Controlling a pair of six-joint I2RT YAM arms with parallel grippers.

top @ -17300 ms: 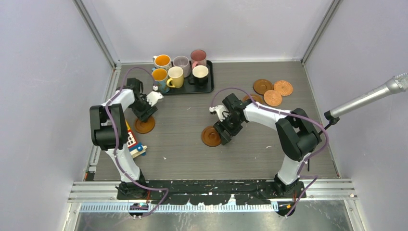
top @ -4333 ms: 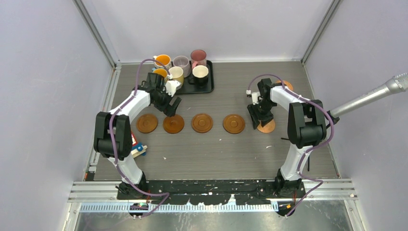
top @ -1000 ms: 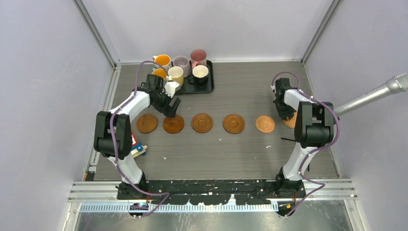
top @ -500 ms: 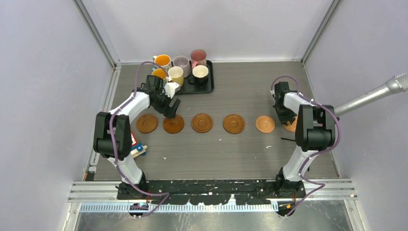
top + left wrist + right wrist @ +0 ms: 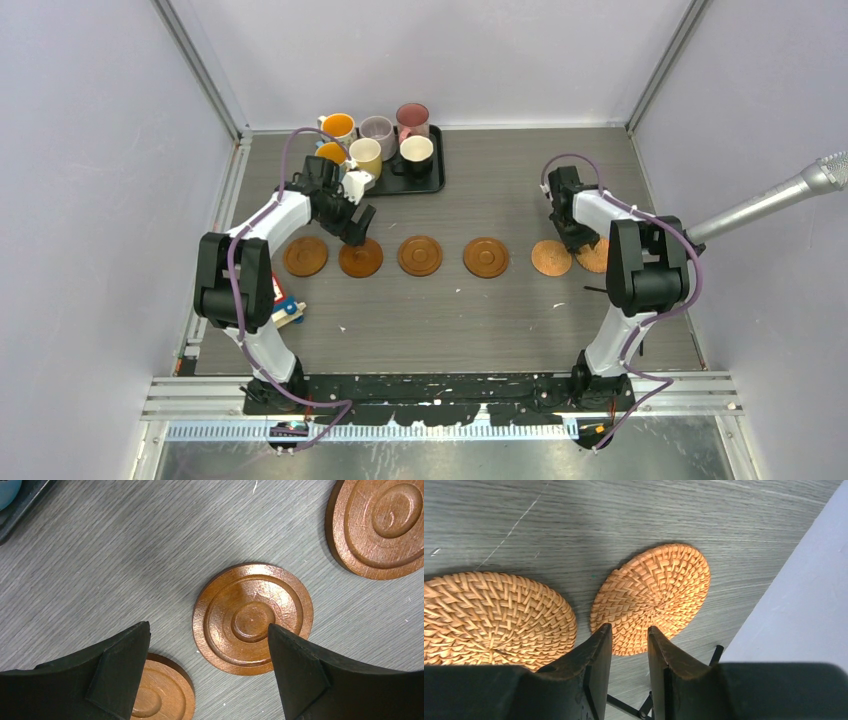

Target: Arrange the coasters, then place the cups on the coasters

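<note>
Six round brown coasters lie in a row across the table; the last two, the fifth (image 5: 551, 257) and sixth (image 5: 598, 255), almost touch. Six cups (image 5: 377, 130) stand on the black tray (image 5: 437, 178) at the back. My left gripper (image 5: 355, 228) hangs open above the second coaster (image 5: 360, 259), which shows ringed in its wrist view (image 5: 252, 617) between the left gripper's (image 5: 208, 627) wide jaws. My right gripper (image 5: 577, 237) is just behind the last two coasters. Its wrist view shows them woven, one (image 5: 656, 595) ahead and one (image 5: 494, 615) to the left, with the right gripper's (image 5: 629, 628) jaws slightly apart and holding nothing.
A microphone (image 5: 780, 205) juts in from the right wall, and a thin black rod (image 5: 600, 290) lies near the sixth coaster. A colourful toy block (image 5: 282, 300) sits by the left arm. Side walls close in on both edges of the table.
My right gripper has swung right towards the table's right edge and narrowed its jaws, leaving the sixth coaster lying beside the fifth. The left arm has risen a little and opened its jaws wider.
</note>
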